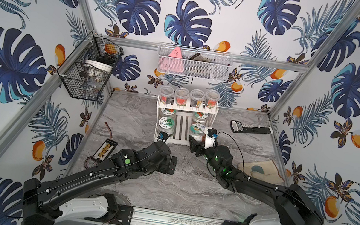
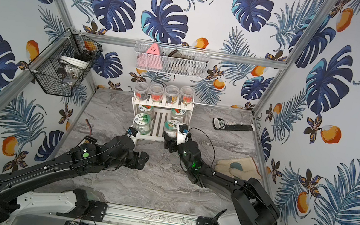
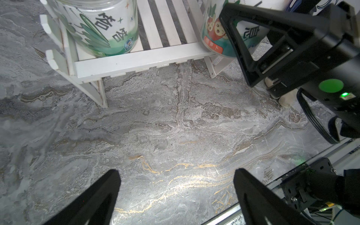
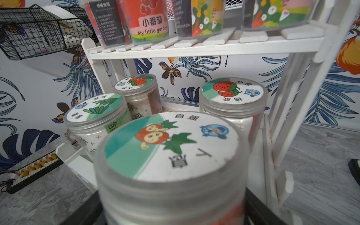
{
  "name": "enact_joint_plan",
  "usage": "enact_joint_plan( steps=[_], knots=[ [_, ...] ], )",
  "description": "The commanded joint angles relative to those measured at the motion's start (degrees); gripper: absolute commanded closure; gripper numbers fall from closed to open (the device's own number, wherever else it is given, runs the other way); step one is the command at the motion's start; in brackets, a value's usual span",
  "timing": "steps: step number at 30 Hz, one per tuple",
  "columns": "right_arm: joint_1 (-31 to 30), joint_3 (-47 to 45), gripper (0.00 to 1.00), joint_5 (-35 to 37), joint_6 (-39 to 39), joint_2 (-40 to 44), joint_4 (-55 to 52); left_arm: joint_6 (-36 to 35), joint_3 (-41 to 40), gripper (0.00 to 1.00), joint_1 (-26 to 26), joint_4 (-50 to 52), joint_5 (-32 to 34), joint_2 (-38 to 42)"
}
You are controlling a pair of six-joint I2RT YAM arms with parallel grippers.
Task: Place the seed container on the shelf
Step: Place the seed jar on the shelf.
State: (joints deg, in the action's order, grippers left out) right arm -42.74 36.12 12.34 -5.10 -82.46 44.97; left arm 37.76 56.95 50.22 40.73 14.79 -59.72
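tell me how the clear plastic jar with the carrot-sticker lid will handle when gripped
The clear plastic jar probably feels stiff in the right gripper; its smooth round wall may slip. Tall, at the front edge of the white slatted shelf, it could tip.

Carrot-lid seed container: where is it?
In both top views, the carrot-lid seed container is at the shelf, lower tier, front right, held in the right end effector, tomato-lid jar behind it.

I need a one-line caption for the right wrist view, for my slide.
Right gripper holds the seed container at the front of the white shelf, lower tier, beside three other jars.
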Motion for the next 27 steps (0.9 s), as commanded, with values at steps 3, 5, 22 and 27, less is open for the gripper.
enact_joint_plan(
  steps=[3, 5, 22, 27],
  knots=[
    [0.0, 2.1, 0.17, 2.1, 0.4, -1.8, -0.1, -0.4, 0.2, 0.01, -0.3, -0.5, 0.5, 0.2],
    [0.0, 2.7, 0.17, 3.1, 1.7, -2.7, 0.2, -0.5, 0.4, 0.01, -0.4, -0.5, 0.2, 0.0],
    [0.0, 6.7, 0.09, 10.5, 5.2, -4.6, -7.9, -0.7, 1.1, 0.01, -0.5, 0.0, -0.6, -0.5],
    [0.0, 7.2, 0.07, 10.0, 5.0, -2.2, -10.3, -1.0, 1.6, 0.01, -0.5, 0.0, -0.7, -1.0]
  ],
)
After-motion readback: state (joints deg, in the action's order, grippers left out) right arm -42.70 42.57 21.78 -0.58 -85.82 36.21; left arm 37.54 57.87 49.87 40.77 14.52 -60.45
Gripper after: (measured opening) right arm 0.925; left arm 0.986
